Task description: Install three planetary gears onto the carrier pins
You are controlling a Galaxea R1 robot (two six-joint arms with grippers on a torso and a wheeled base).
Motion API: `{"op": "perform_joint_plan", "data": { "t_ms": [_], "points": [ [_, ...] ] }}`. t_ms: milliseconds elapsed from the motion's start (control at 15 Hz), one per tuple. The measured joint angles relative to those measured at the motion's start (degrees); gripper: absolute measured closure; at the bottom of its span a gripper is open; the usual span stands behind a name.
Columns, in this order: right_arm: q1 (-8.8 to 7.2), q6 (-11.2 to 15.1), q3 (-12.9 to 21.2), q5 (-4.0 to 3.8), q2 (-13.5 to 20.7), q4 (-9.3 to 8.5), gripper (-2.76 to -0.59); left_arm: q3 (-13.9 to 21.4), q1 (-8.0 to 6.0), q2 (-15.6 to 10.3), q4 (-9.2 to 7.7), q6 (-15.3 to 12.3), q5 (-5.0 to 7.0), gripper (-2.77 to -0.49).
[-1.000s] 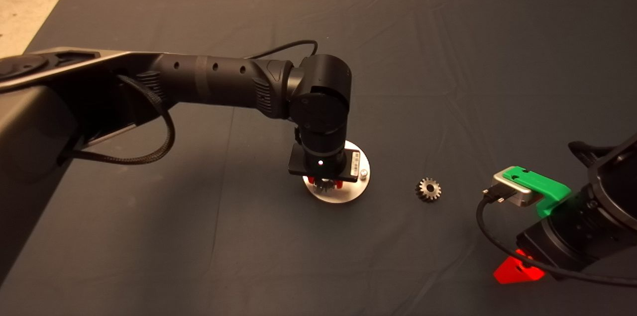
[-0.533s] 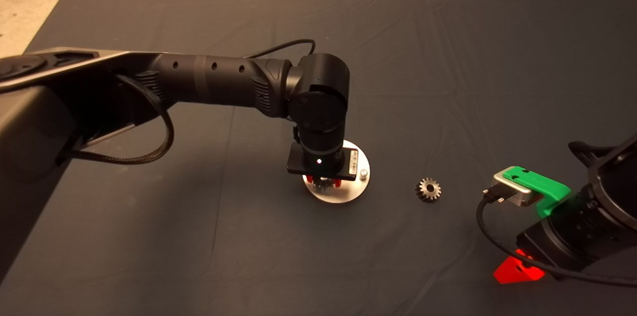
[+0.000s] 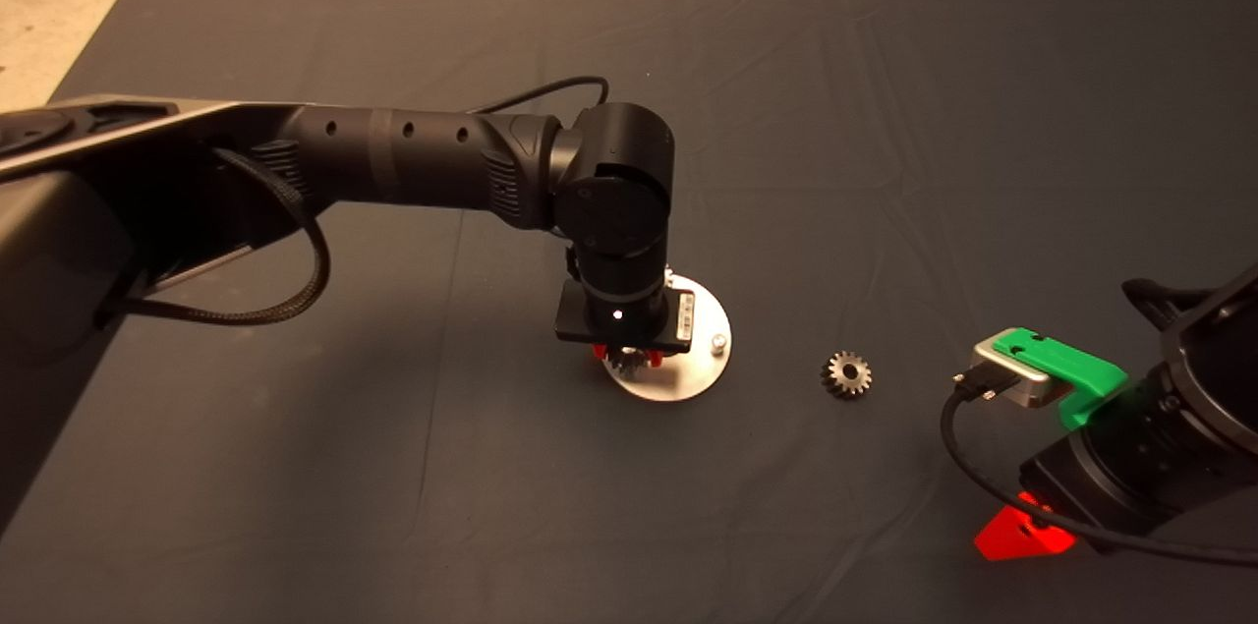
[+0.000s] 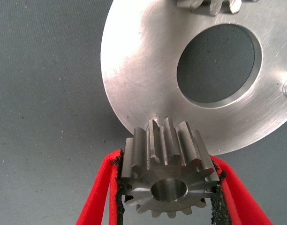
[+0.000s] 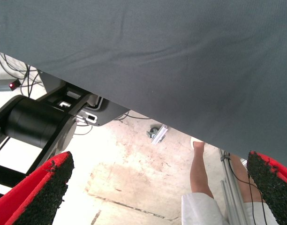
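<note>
Over the near-left rim of the round carrier disc [image 3: 688,378], at about seven o'clock from its central hole, my left gripper [image 3: 627,361] hangs from the arm that reaches in from the left edge, clenched on one planetary gear [image 4: 168,174]. My wrist camera shows both black pads pressed against the teeth on opposite sides, bore facing the lens, with the gear's far end just past the disc's edge and no pin visible under it. Another gear [image 4: 210,5] already sits on the disc across the hole [image 4: 219,63], only partly in that view, so I judge this to be the second installation. One bare carrier pin [image 3: 718,343] stands at roughly three o'clock on the disc; whether a third pin lies under my wrist I cannot tell. To the right, on the mat [image 3: 885,113], the last loose gear [image 3: 846,374] lies well apart from the disc. Farther right, my right gripper [image 5: 157,192] waits at the lower right edge, fingers spread wide and empty, its camera seeing the floor and a person's leg [image 5: 200,171]. The next move, I reckon, calls for lining the bore squarely over a free pin, keeping the gear level, then lowering gently; a slight tilt could jam it on the stud.
</note>
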State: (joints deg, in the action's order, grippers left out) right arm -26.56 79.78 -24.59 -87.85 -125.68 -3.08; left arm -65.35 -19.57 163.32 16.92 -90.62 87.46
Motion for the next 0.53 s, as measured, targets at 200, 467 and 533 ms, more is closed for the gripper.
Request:
{"op": "perform_joint_plan", "data": {
  "t_ms": [200, 467, 533],
  "points": [
    [0.0, -0.01, 0.01, -0.02, 0.0, 0.0, -2.75, 0.8, 0.02, 0.0, -0.09, -0.02, -0.02, -0.86],
    [0.0, -0.01, 0.01, -0.02, 0.0, -0.02, -2.75, 1.08, 0.02, 0.0, -0.13, -0.03, 0.0, -0.86],
    [0.0, -0.01, 0.0, -0.02, 0.0, 0.0, -2.75, 1.22, 0.02, 0.0, -0.15, -0.04, 0.0, -0.86]
  ]
}}
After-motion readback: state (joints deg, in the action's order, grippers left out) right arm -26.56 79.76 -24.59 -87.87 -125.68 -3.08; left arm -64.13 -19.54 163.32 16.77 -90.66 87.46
